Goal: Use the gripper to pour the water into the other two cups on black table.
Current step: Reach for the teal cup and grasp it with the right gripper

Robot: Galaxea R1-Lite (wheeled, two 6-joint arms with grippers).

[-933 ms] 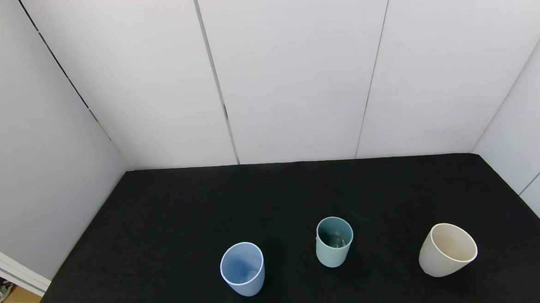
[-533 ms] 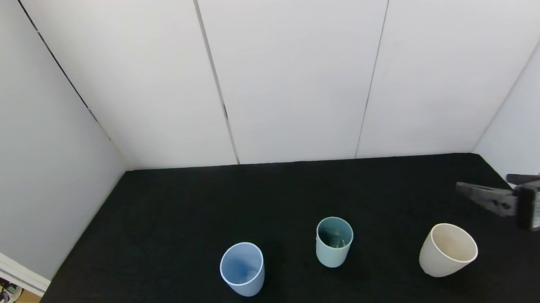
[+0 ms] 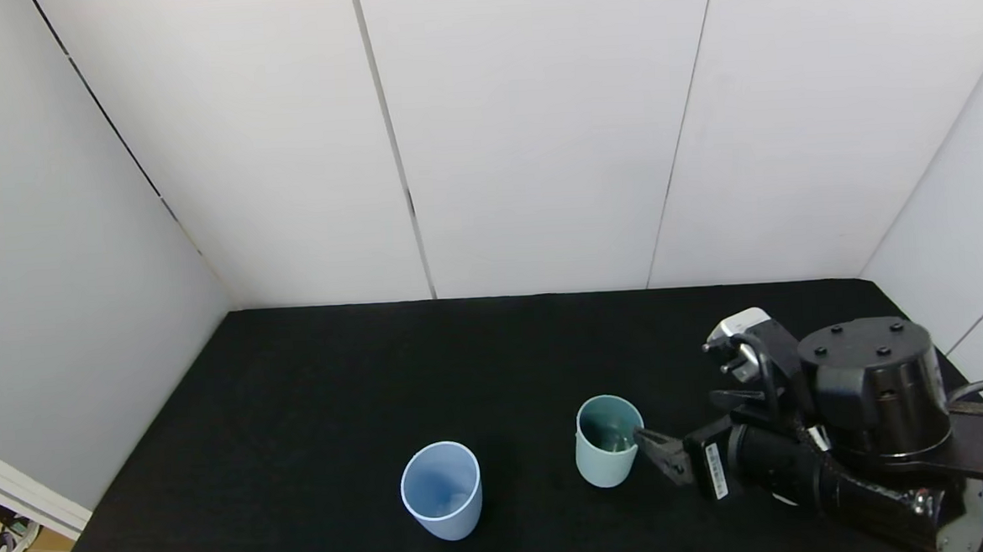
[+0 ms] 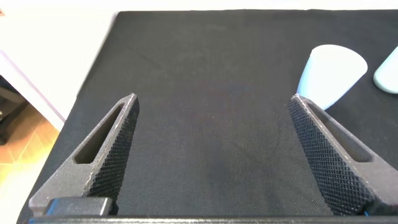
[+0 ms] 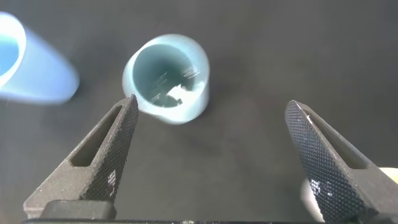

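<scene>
**Counter** (image 3: 313, 403): black, fabric-textured; carries three upright cups in a loose row.

**Teal cup** (image 3: 608, 440): middle of the row, the source. Faint glints of water (image 5: 171, 93) show low inside it in the right wrist view. Not yet gripped.

**Blue cup** (image 3: 441, 490): on the robot's left of the teal cup, apart from it; first receiver. Seems empty.

**Cream cup**: second receiver. Hidden behind the right arm in the head view; only a pale edge shows in the right wrist view (image 5: 309, 191).

**Right hand** (image 3: 647, 440): at work, fingers spread wide, just beside the teal cup on its right side, the near fingertip (image 3: 639, 435) still above and short of the cup's rim. In the wrist view the cup sits off-centre, nearer one finger (image 5: 106, 152) than the other (image 5: 323, 162).

**Left hand** (image 4: 214, 158): idle, fingers wide apart over bare counter, blue cup off to one side.

**Step in hand**: reaching to grip the teal cup.

**Handling notes (judgement)**:
- Centre the cup between the fingers before closing; as it stands, one finger would likely hit first and push or tip it.
- Grip the wall at mid-height, below the rim, so the lip stays free for pouring.
- Close gently; thin plastic may flex or slip.
- Lift level, then tilt slowly over each receiver, saving about half for the second.
</scene>
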